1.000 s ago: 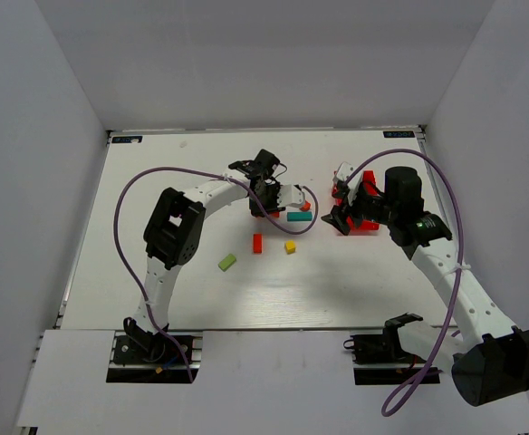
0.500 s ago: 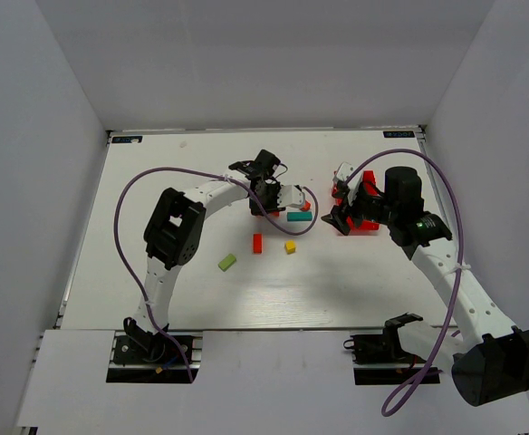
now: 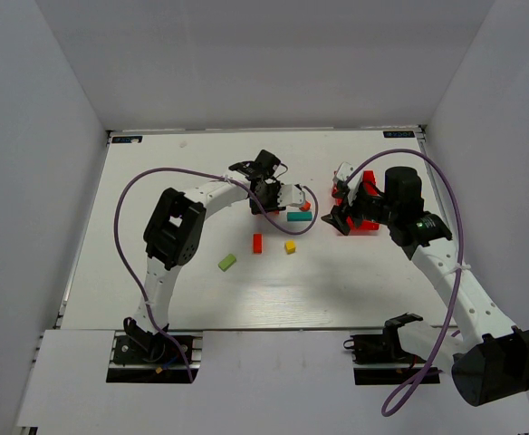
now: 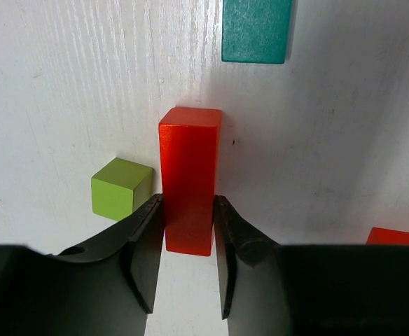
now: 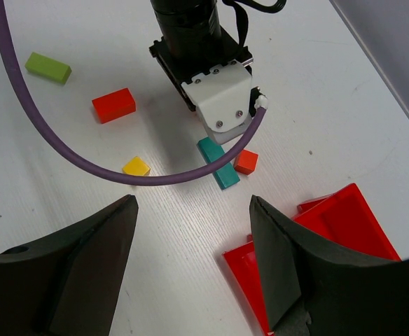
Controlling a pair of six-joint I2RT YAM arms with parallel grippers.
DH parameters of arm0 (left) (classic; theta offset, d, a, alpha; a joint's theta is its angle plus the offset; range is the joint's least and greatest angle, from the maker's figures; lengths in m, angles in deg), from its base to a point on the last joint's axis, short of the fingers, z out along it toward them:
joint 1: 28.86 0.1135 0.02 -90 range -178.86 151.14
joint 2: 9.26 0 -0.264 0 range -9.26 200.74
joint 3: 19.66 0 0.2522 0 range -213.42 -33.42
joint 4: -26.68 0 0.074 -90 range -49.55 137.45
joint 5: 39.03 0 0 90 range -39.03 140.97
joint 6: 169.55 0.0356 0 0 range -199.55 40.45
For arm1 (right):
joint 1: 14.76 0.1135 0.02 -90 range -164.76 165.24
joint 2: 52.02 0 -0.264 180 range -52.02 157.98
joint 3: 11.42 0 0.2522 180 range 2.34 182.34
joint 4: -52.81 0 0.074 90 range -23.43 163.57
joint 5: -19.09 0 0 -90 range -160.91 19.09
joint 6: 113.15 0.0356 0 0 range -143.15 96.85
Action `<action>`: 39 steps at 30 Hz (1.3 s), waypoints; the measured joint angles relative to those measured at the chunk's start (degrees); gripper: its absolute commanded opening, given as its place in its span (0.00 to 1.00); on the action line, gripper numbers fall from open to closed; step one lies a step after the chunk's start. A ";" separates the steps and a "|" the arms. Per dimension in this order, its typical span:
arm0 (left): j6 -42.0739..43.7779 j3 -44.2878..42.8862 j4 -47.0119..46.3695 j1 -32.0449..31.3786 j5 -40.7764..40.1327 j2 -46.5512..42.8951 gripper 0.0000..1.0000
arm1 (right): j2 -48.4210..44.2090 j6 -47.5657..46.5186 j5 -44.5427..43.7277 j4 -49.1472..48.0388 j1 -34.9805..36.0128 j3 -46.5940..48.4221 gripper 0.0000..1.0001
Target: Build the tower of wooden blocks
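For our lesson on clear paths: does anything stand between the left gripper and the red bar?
Nothing visible does. The left gripper has a finger against each side of the red bar. The lime green cube sits just outside the gap, beside one finger.

My left arm reached forward and curved in toward the middle. My left pincer was held low there, and both fingers pressed against the sides of the red bar. My right arm stretched forward from its base with the wrist turned inward, and my right pincer hung raised with its jaws spread wide.
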 measured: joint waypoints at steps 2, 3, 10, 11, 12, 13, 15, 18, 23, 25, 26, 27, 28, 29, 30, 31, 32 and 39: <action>-0.04 0.02 -0.09 -0.02 -0.15 0.00 0.48 | 0.00 0.00 -0.02 0.00 -0.02 0.00 0.71; -0.15 0.31 -0.13 -0.02 -0.31 0.00 0.48 | 0.00 0.00 0.00 0.00 -0.02 0.00 0.71; -0.26 1.05 -0.37 -0.02 -1.05 -0.02 0.58 | 0.00 0.00 -0.02 0.00 -0.02 0.00 0.71; -0.26 1.05 -0.39 -0.02 -1.05 -0.02 0.59 | 0.00 0.00 -0.02 0.00 0.00 0.00 0.71; -0.22 1.05 -0.42 -0.02 -1.09 -0.02 0.59 | 0.00 0.00 -0.02 0.00 0.00 0.00 0.71; -0.24 1.05 -0.44 -0.02 -1.20 -0.04 0.67 | 0.00 0.00 -0.02 0.00 0.00 0.00 0.71; -0.22 1.05 -0.81 -0.02 -1.36 -0.26 0.74 | 0.00 0.00 -0.02 0.02 0.00 0.00 0.71; -0.46 1.07 -0.74 -0.02 -1.44 -0.39 0.75 | 0.00 0.00 -0.02 0.00 -0.02 0.00 0.73; -0.94 1.46 -0.70 -0.02 -1.31 -0.76 0.76 | 0.00 0.00 -0.02 0.02 0.00 0.00 0.73; -1.27 1.92 -0.57 -0.02 -1.27 -1.33 0.76 | 0.00 0.00 -0.02 0.02 -0.02 0.00 0.73; -1.33 2.25 -0.61 -0.02 -1.20 -1.79 0.76 | 0.00 0.00 -0.02 0.02 -0.02 0.00 0.73; -1.38 2.69 -0.66 -0.02 -1.14 -2.43 0.76 | 0.00 0.00 -0.02 0.02 -0.02 0.00 0.73; -1.46 3.13 -0.61 -0.02 -1.05 -3.17 0.79 | 0.00 0.00 -0.04 0.02 -0.02 0.00 0.73; -1.51 3.54 -0.76 -0.02 -1.01 -3.89 0.81 | 0.00 0.00 -0.02 0.02 -0.02 0.00 0.73; -1.53 4.00 -0.87 0.00 -0.87 -4.76 0.81 | 0.00 0.00 -0.04 0.02 -0.02 0.00 0.73; -1.73 4.46 -1.07 0.07 -0.63 -5.66 0.81 | 0.00 0.00 -0.04 0.02 -0.02 0.00 0.73; -1.90 4.79 -1.05 0.09 -0.26 -6.51 0.81 | 0.00 0.00 -0.04 0.02 -0.02 0.00 0.73; -3.02 8.90 -3.21 0.48 1.33 -15.10 0.83 | 0.00 0.02 -0.09 0.07 -0.02 0.00 0.74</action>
